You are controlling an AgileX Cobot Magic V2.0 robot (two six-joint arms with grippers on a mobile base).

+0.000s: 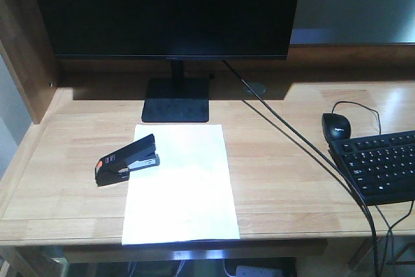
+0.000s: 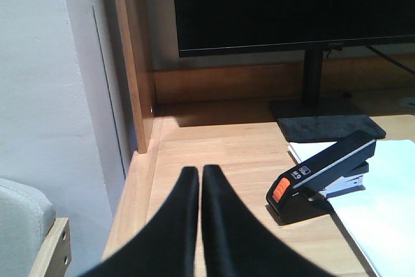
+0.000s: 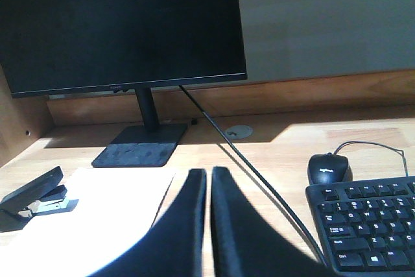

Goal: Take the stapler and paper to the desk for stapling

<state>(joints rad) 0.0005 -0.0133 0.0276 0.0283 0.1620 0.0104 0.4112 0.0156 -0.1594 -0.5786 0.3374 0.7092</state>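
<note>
The white paper (image 1: 180,183) lies flat on the light-wood desk (image 1: 285,186), in front of the monitor stand. The black stapler (image 1: 128,159) rests across the sheet's left edge, its orange rear patch pointing away from the paper. In the left wrist view the stapler (image 2: 324,176) sits right of my left gripper (image 2: 200,172), which is shut and holds nothing. In the right wrist view the paper (image 3: 91,222) and stapler (image 3: 32,199) lie to the left of my right gripper (image 3: 208,173), which is also shut and empty. Neither gripper shows in the front view.
A black monitor (image 1: 170,11) on a stand (image 1: 176,100) stands at the back. A mouse (image 1: 336,125) and keyboard (image 1: 382,165) sit at the right, and a black cable (image 1: 305,141) runs diagonally across the desk. A wooden side panel (image 2: 133,63) borders the left.
</note>
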